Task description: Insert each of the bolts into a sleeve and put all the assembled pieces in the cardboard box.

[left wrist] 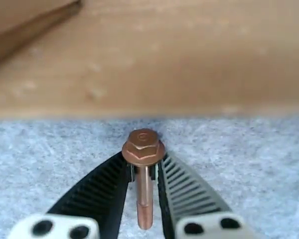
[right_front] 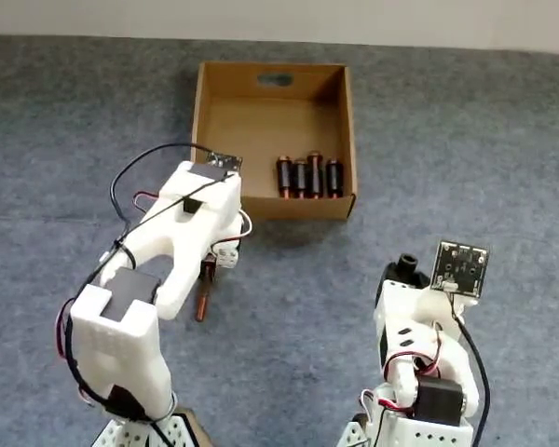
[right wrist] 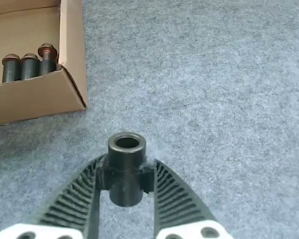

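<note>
My left gripper (left wrist: 144, 172) is shut on a copper bolt (left wrist: 143, 174), hex head toward the cardboard box's outer wall (left wrist: 149, 64). From above, that bolt (right_front: 203, 296) hangs below the left arm, just in front of the cardboard box (right_front: 197, 121). My right gripper (right wrist: 124, 179) is shut on a black sleeve (right wrist: 126, 167), its open bore facing up toward the camera. In the high view the sleeve (right_front: 407, 265) sticks out of the right arm at the lower right. Several assembled pieces (right_front: 309, 177) lie side by side in the box, also seen in the right wrist view (right wrist: 29, 64).
Grey carpet (right_front: 466, 149) covers the table all around. The box has a hand slot (right_front: 274, 79) in its far wall. Open carpet lies between the two arms and to the right of the box.
</note>
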`<state>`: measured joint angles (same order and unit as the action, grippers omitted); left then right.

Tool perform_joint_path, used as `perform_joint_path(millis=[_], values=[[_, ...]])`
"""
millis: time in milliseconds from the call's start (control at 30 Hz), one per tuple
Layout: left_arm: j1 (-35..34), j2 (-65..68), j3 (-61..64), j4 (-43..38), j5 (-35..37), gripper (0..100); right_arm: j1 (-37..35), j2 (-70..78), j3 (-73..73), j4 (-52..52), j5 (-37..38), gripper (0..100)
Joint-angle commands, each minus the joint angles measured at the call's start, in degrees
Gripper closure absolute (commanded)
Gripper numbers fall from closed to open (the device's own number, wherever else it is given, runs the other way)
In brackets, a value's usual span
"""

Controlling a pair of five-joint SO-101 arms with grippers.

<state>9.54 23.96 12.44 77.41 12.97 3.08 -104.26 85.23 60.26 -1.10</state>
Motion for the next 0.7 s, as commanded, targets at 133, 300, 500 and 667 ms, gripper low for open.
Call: perform_joint_path(millis=[133,300,500,667], values=[[-0.5,-21.0,5.2,3.4,-0.3,99,0.0,-0.5,-2.0,0.4,-0.2,99.3],[-0.6,-37.6,12.4,3.5,-0.4,99,-0.6,-0.5,-7.6,0.5,-0.2,99.3],[-1.0,-50.2,14.9,3.5,-0.1,99,-13.2,-0.5,-8.9,-3.0,0.0,98.9],[-1.0,-58.9,13.0,2.5,0.0,99,-24.2,-0.4,-3.9,-14.0,0.0,98.9]])
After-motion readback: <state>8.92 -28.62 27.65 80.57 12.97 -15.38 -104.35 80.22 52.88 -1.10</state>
